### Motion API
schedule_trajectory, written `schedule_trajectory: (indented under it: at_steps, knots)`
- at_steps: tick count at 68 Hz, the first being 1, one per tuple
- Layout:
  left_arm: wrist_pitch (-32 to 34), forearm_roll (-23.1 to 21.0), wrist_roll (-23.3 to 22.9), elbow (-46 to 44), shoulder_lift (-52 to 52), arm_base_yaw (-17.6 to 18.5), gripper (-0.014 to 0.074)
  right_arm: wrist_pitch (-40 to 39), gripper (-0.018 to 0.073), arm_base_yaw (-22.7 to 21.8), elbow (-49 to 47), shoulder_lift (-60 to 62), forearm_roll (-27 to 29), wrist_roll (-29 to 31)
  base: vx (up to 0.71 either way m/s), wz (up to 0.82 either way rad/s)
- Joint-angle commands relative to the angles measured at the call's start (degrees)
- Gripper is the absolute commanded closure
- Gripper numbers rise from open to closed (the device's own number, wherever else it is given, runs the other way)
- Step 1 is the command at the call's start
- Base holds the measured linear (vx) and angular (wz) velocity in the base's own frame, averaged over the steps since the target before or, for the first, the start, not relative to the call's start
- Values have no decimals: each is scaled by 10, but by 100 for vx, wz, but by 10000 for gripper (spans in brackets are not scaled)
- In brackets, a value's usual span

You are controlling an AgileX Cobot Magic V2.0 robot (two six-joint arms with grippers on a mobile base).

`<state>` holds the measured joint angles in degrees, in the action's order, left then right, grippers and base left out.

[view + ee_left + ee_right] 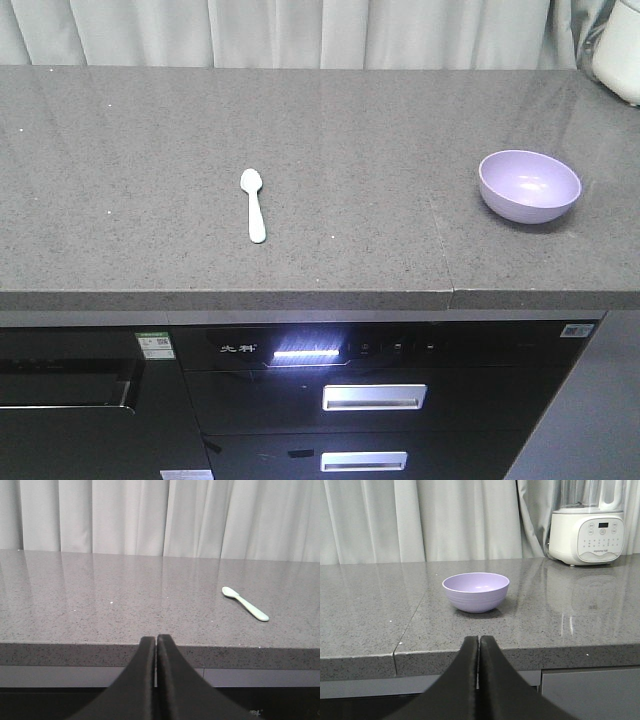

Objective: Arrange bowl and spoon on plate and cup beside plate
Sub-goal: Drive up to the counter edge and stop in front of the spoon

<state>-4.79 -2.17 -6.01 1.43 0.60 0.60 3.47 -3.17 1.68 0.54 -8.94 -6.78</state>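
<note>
The left gripper (156,640), its two black fingers pressed together on nothing, hangs off the near edge of a speckled grey stone countertop (120,150). A small pale mint-green plastic spoon (254,206) lies flat left of centre there, scoop toward the far side. Well apart to the right, past a seam in the slab, a small round lavender-purple plastic bowl (529,186) stands upright, the right gripper (479,641) likewise closed tight and empty-handed off the near edge before it, a white blender base (587,530) at the far right against pale curtains (300,30).
</note>
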Motion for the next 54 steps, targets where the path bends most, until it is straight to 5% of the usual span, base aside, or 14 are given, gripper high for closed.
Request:
schedule_trajectory:
  at_steps: [1,54]
  knots:
    - [40,-1,-5,17,10,0,602,-40,564,-4,8,7,-4,1,4,-1]
    - [40,-1,-5,17,10,0,602,-40,564,-4,8,7,-4,1,4,0]
